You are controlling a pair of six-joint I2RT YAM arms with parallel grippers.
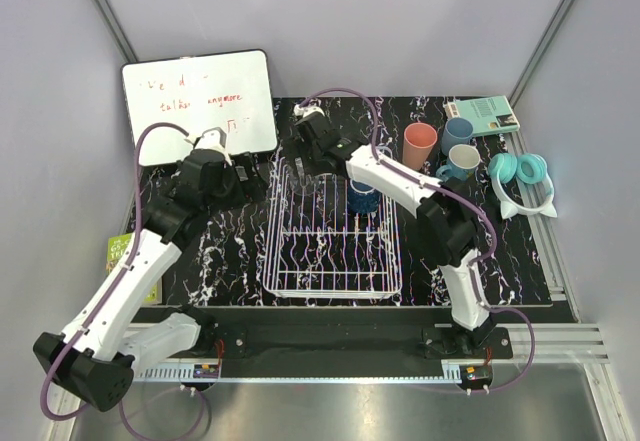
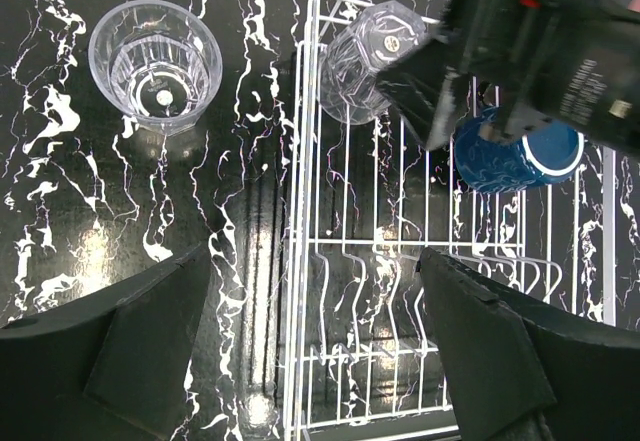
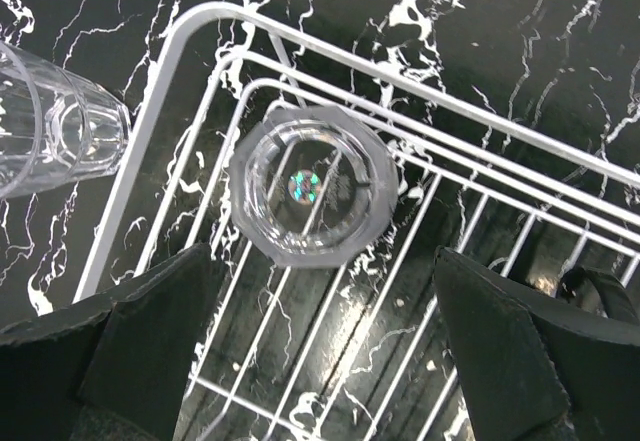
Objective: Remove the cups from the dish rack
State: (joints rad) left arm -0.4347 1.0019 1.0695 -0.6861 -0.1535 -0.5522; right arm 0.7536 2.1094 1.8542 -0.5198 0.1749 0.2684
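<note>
The white wire dish rack (image 1: 333, 283) sits mid-table. It holds a clear glass (image 3: 313, 186) at its far left corner and a dark navy mug (image 1: 362, 197) upside down. My right gripper (image 3: 320, 351) hovers open just above that glass, which also shows in the left wrist view (image 2: 365, 56) beside the navy mug (image 2: 515, 156). My left gripper (image 2: 315, 341) is open and empty over the rack's left rim (image 2: 297, 261). A second clear glass (image 2: 155, 61) stands upright on the table left of the rack. A salmon tumbler (image 1: 420, 144) and two light blue mugs (image 1: 458, 131) (image 1: 462, 162) stand at the far right.
A whiteboard (image 1: 200, 96) leans at the far left. Teal headphones (image 1: 521, 175) lie at the right edge, a teal box (image 1: 490, 115) behind the mugs. A green item (image 1: 118, 251) lies off the mat's left edge. My right gripper (image 1: 305, 161) and left gripper (image 1: 248, 183) are close together.
</note>
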